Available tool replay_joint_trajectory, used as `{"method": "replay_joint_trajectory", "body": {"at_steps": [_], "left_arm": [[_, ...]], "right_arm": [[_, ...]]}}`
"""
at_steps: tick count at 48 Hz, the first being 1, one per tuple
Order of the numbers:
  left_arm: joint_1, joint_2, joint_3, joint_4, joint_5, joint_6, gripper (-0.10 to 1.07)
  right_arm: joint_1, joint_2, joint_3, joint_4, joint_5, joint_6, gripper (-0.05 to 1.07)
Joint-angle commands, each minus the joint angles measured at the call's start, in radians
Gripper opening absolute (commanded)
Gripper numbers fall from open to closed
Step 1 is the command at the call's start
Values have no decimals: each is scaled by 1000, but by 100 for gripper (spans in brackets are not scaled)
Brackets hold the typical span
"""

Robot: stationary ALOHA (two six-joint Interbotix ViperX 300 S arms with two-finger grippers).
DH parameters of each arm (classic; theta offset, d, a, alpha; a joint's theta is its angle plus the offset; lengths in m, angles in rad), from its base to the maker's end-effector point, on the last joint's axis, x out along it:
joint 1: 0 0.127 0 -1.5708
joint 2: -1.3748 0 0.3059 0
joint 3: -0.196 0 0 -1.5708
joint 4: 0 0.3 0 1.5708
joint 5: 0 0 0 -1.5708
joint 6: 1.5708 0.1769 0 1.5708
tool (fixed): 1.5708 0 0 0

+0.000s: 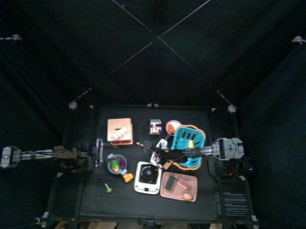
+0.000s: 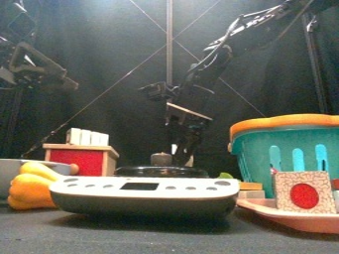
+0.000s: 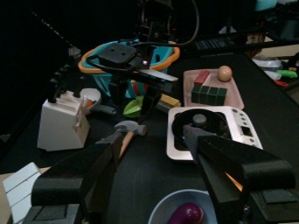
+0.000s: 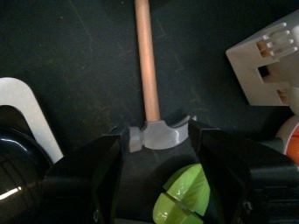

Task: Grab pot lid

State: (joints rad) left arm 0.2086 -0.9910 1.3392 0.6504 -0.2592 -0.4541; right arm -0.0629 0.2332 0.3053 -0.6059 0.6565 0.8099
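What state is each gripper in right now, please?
Left gripper: open, holding nothing, back from the things on the table.
Right gripper: open wide, empty, over the hammer.

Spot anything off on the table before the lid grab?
Nothing spilled or broken. The odd part: the right claw stands open over the hammer, not the pot lid, which lies dark beside it on the white cooktop. The teal basket stands upright.

The pot lid [image 4: 14,162] is cut off at the right wrist view's edge.
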Motion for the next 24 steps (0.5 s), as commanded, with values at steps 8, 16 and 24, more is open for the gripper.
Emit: {"method": "replay_joint_trajectory", "body": {"at_steps": [8,16,24], "left_arm": [[3,8,-15,0,-5,0,93],[3,8,-14,2,-5,0,93],[2,8,-14,-2,-5,0,93]], "right_arm": [[5,-29,-26,31,-3,8,89],[23,-48,-31,69,-5,11,89],[54,-71,-29,104,-11,11,89]]}}
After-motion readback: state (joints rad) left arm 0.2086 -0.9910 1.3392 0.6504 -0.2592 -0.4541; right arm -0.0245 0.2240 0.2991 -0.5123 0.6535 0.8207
